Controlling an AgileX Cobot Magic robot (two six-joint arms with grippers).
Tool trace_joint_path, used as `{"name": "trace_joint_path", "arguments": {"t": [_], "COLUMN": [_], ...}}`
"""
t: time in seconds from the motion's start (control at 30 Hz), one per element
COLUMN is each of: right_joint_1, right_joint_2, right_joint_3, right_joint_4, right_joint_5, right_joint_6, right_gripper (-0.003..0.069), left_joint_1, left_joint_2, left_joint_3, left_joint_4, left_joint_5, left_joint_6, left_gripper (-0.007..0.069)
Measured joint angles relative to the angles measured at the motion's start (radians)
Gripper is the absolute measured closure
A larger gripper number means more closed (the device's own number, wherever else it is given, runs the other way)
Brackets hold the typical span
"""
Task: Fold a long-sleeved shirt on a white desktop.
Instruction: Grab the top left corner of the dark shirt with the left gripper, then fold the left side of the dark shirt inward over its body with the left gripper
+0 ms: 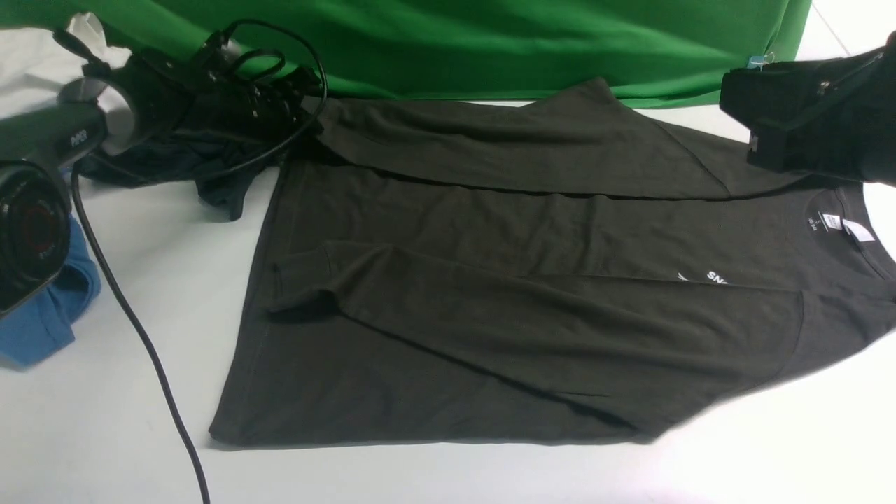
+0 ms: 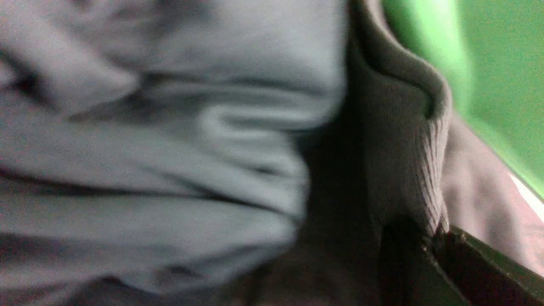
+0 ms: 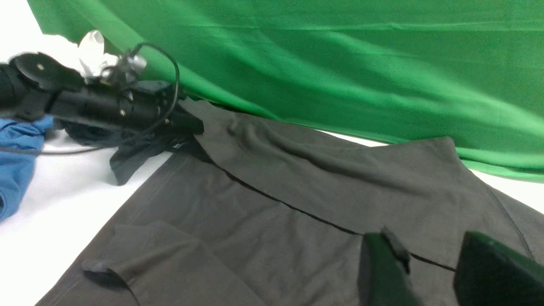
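Front: long-sleeved shirt (image 1: 490, 231) lies flat mid white desktop (image 1: 105, 420), long axis left-right, collar right. Blackish garment (image 1: 217, 189), blue T-shirt (image 1: 42, 322) and cable (image 1: 140, 336) crowd the left; green cloth (image 1: 490, 42) borders the far edge; near side open.
Left wrist: left gripper (image 2: 437, 238) clenched, seemingly on ribbed cuff (image 2: 408, 148).
Right wrist: right gripper (image 3: 429, 248) jaws apart, empty, above shirt.

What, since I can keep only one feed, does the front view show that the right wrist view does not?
Only the front view: on the long-sleeved shirt, the white neck labels and chest lettering. Only the right wrist view: the gap between the right hand's fingers above the shirt. Both: the shirt on the white desktop, the green cloth, the blue T-shirt, and the left hand at the far sleeve's end.
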Motion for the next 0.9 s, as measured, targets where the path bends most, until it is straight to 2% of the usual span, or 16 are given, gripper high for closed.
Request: {"name": "trace_joint_path", "arguments": {"t": [0.13, 0.2, 0.27, 0.3, 0.5, 0.6, 0.73, 0.9], "right_joint_1": [0.000, 0.000, 0.000, 0.000, 0.000, 0.000, 0.000, 0.000], "right_joint_2": [0.000, 0.000, 0.000, 0.000, 0.000, 0.000, 0.000, 0.000], "right_joint_3": [0.000, 0.000, 0.000, 0.000, 0.000, 0.000, 0.000, 0.000], "right_joint_4": [0.000, 0.000, 0.000, 0.000, 0.000, 0.000, 0.000, 0.000], "right_joint_5": [0.000, 0.000, 0.001, 0.001, 0.008, 0.029, 0.078, 0.105], "right_joint_6": [0.000, 0.000, 0.000, 0.000, 0.000, 0.000, 0.000, 0.000], "right_gripper": [0.0418, 0.0418, 0.0418, 0.0418, 0.0418, 0.0418, 0.0418, 0.0418], "left_joint_1": [-0.001, -0.007, -0.012, -0.025, -0.086, -0.119, -0.179, -0.199], "left_joint_2": [-0.075, -0.130, -0.150, -0.180, -0.224, -0.241, -0.278, -0.334], "left_joint_3": [0.000, 0.000, 0.000, 0.000, 0.000, 0.000, 0.020, 0.168], "left_joint_4": [0.075, 0.192, 0.238, 0.317, 0.458, 0.523, 0.686, 0.744], "left_joint_5": [0.067, 0.139, 0.168, 0.231, 0.373, 0.401, 0.445, 0.442], "left_joint_6": [0.005, -0.034, -0.059, -0.106, -0.176, -0.203, -0.277, -0.331], "left_gripper": [0.0582, 0.0582, 0.0582, 0.0582, 0.0582, 0.0582, 0.0582, 0.0582]}}
